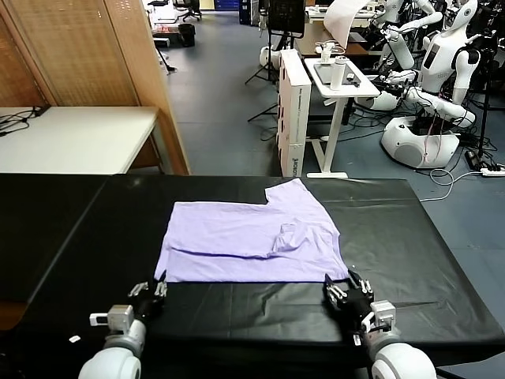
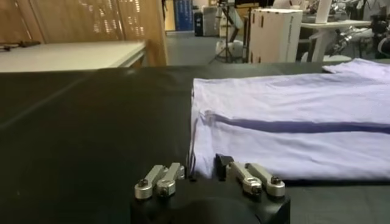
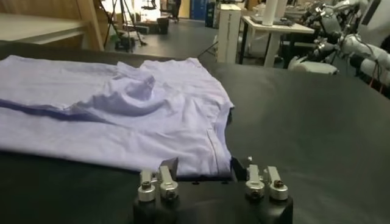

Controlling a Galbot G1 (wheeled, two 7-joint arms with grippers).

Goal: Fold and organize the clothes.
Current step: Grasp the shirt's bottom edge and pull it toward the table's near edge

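T-shirt point(image 1: 251, 243): your lavender tee lies flat and partly folded in the middle of the black table point(image 1: 410, 237), one long fold running across it and a sleeve bunched up toward the right side.
Near hem: it runs along the edge closest to the robot, and both grippers sit right at it, one per corner.
Left gripper point(image 1: 152, 290): you have it at the shirt's near-left corner. In the left wrist view point(image 2: 204, 170) the fingers point(image 2: 226, 163) sit on either side of the hem corner, fabric between them; not pinched yet, with a gap still showing beside the cloth.
Right gripper point(image 1: 344, 289): you have it at the near-right corner. In the right wrist view point(image 3: 204, 171) the hem edge sits between the fingers point(image 3: 170, 167); the tips are closing, not yet pinching the edge.
Shirt vs grippers: the body of the tee stretches away from both, toward the table's far side; the cloth is not lifted, still flat on the table.
Beyond table: white stand point(image 1: 339, 87) and white robots point(image 1: 442, 71) well apart from your work.
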